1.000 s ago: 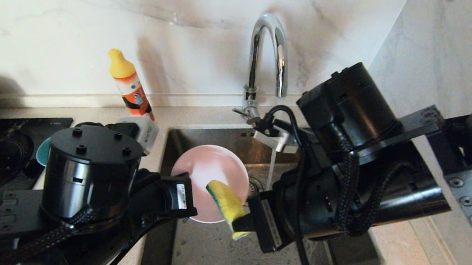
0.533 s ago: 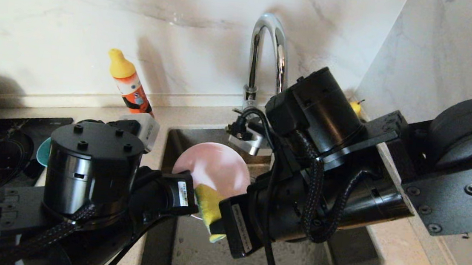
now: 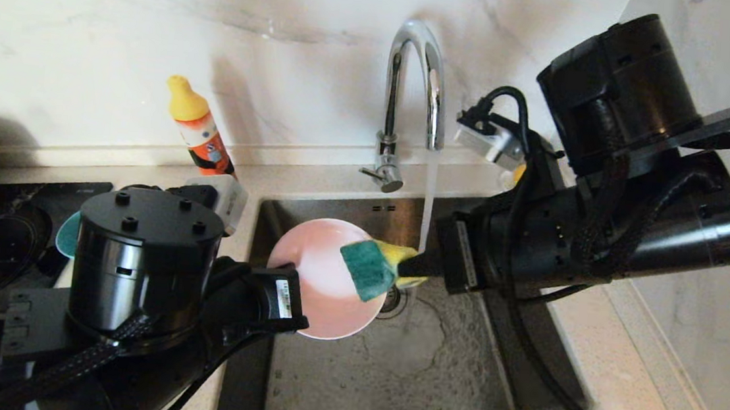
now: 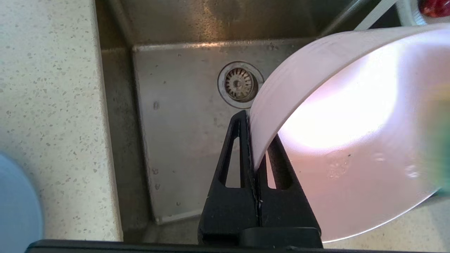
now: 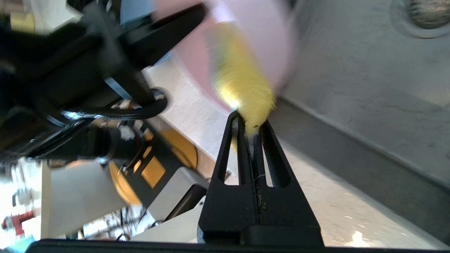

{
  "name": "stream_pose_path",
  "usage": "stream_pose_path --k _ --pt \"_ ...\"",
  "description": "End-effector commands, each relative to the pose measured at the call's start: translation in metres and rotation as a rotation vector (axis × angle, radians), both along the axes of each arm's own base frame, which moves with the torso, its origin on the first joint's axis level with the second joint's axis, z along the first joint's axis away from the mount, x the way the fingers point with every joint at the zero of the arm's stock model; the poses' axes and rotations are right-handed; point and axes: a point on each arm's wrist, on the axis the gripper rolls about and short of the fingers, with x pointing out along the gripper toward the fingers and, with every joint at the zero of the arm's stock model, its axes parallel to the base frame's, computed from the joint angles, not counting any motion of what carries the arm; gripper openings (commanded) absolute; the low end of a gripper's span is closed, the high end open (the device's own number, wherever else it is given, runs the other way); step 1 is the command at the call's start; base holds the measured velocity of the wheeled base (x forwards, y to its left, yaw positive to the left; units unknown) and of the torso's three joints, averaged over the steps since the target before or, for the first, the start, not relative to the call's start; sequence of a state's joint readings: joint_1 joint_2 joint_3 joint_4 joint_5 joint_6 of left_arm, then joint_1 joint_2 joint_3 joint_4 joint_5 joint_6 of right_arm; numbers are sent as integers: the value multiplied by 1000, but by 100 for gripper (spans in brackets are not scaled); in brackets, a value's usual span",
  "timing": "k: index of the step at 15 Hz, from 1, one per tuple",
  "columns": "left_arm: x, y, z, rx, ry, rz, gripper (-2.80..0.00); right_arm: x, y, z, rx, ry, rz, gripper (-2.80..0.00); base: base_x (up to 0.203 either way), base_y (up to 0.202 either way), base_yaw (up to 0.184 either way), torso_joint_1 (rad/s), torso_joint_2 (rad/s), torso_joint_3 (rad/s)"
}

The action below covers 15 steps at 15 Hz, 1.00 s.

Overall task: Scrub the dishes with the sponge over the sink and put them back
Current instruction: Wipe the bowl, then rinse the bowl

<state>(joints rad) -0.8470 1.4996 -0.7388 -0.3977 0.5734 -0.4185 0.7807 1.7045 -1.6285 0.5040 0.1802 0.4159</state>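
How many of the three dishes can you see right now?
2. The pink bowl is held over the sink in the left gripper. A teal dish edge peeks out behind the left arm. The plate may be hidden.

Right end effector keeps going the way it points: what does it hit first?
Probably the pink bowl. The right end effector points across the sink at it, and its sponge already overlaps the bowl's rim; contact unclear.

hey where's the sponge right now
In the head view the sponge is pinched in the right tool over the sink, at the pink bowl's right rim, beside the tap's stream.
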Motion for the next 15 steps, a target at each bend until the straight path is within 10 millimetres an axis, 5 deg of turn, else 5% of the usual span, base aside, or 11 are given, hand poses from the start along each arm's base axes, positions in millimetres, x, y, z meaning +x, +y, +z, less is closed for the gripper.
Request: stream_pose_path --k 1,4,8,12,15 --pt "-1 1 2 -10 -7 4 -280 -1 -17 4 4 3 -36 -280 0 0 0 0 0 0" --pt "-1 1 7 -23 -19 2 -280 0 -25 -10 -26 44 -61 -280 0 0 0 0 0 0" --pt "8 -7 1 -15 21 -46 -280 -13 -55 2 5 16 -112 -280 0 0 0 0 0 0" --pt "40 -19 -18 -6 159 -87 -280 -42 -91 23 84 -10 -183 -280 0 0 0 0 0 0" --pt "69 -28 -23 -22 315 -67 -280 -55 -115 19 82 -3 -253 -280 0 0 0 0 0 0"
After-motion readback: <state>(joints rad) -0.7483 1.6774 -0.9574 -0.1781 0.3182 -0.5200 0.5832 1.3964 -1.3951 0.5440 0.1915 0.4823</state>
